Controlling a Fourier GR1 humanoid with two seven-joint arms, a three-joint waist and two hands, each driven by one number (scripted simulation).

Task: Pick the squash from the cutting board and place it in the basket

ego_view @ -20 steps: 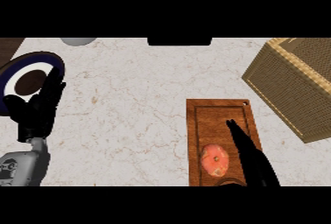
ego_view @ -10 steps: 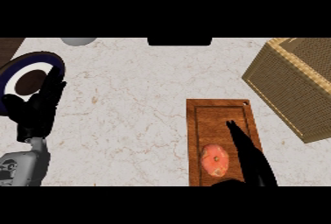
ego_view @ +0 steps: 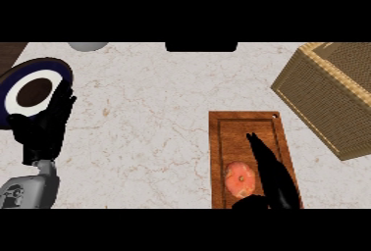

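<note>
- Squash (ego_view: 239,179), orange-pink and rounded, lies on the near part of the cutting board (ego_view: 233,132), left of the board's middle line.
- The cutting board is a brown wooden slab with a raised border, lying on the marbled worktop (ego_view: 152,112) right of centre.
- The right hand (ego_view: 272,174) comes in from the near edge and lies over the board just right of the squash, its fingers (ego_view: 255,143) straight and pointing far; they are not curled round anything.
- Whether the hand touches the squash cannot be told; it is at least right beside it.
- The left hand (ego_view: 47,125) rests open at the left edge, fingers up, in front of a dark blue plate (ego_view: 54,68) with a white ring.
- The basket (ego_view: 333,93), woven and tan, stands at the far right, apart from the board.
- Step in hand, as I judge it: the approach to the grasp; the squash is not yet picked.
- The next move calls for shifting the hand left over the squash and curling the fingers round it, then a lift and a carry far and right to the basket.
- No brand, label or writing can be read anywhere.
</note>
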